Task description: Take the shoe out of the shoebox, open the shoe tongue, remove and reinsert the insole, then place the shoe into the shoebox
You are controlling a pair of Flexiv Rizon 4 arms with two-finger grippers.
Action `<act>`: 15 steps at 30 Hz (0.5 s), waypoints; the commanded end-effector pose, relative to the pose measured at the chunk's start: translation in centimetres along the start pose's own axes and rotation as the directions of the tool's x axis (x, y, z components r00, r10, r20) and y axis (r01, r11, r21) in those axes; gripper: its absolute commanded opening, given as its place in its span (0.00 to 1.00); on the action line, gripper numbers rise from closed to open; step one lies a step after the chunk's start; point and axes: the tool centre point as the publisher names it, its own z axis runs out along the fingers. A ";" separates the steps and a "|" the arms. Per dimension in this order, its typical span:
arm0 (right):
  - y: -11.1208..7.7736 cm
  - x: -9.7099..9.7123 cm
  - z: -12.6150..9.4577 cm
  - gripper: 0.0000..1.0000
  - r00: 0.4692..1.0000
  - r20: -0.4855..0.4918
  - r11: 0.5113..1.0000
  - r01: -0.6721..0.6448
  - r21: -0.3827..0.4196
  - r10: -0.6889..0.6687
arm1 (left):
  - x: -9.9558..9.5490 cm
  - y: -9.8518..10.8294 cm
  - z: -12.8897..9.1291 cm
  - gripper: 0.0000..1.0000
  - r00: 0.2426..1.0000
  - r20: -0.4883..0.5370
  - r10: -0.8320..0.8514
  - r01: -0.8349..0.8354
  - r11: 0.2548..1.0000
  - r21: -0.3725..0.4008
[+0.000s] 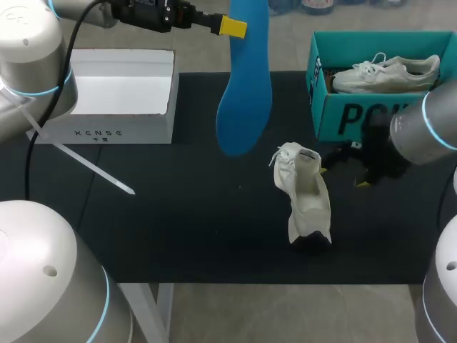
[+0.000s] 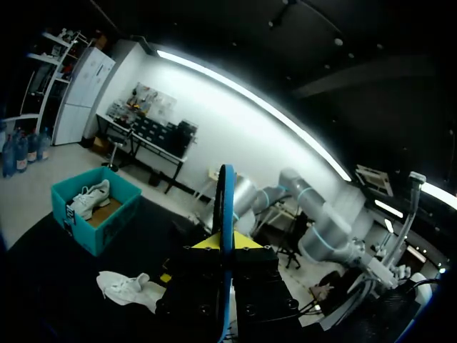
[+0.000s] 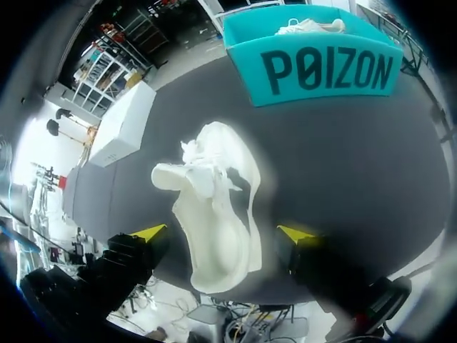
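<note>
Biggest worry rn imo: the long blue foam insole (image 1: 243, 100) is held partway along its length by the left gripper (image 2: 226, 243), high above the black table mat (image 1: 178, 214). If that pinch is slipping at all, it's dropping. And bc the thing looks floppy, a free end is prob going to buckle or catch on the collar when it's getting fed back in.

The white lace-up sneaker (image 3: 214, 207) is lying loose on the mat near the teal cardboard shoebox (image 1: 343, 114), not in it, w/ nothing pinning it down. So any shove from the insole is likely just sliding or tipping it instead of seating anything.

Jaws: the left ones are squeezing narrow on the insole, which is sitting edge-on between the yellow tips w/ both sides touching. The right gripper (image 3: 223, 233) is hovering close over the sneaker w/ its jaws spread wide. The shoe is sitting beyond the gap between the tips, and afaict neither tip is touching it, so it's holding nothing.
</note>
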 end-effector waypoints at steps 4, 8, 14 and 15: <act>2.2 -2.0 -3.8 1.00 0.938 -0.332 0.978 -0.036 0.206 0.104 | 0.0 0.1 0.0 0.00 1.000 0.001 0.001 -0.001 1.000 0.001; 2.7 -1.9 -4.3 1.00 0.901 -0.409 0.967 -0.040 0.253 0.145 | 0.0 0.1 0.0 0.00 1.000 0.001 0.001 -0.001 1.000 0.001; 3.6 -1.1 -4.7 1.00 0.875 -0.453 0.959 -0.040 0.279 0.168 | 0.0 0.1 0.0 0.00 1.000 0.001 0.001 -0.001 1.000 0.001; 3.9 -1.0 -4.7 1.00 0.869 -0.463 0.958 -0.038 0.285 0.172 | 0.0 0.1 0.0 0.00 1.000 0.001 0.001 -0.001 1.000 0.001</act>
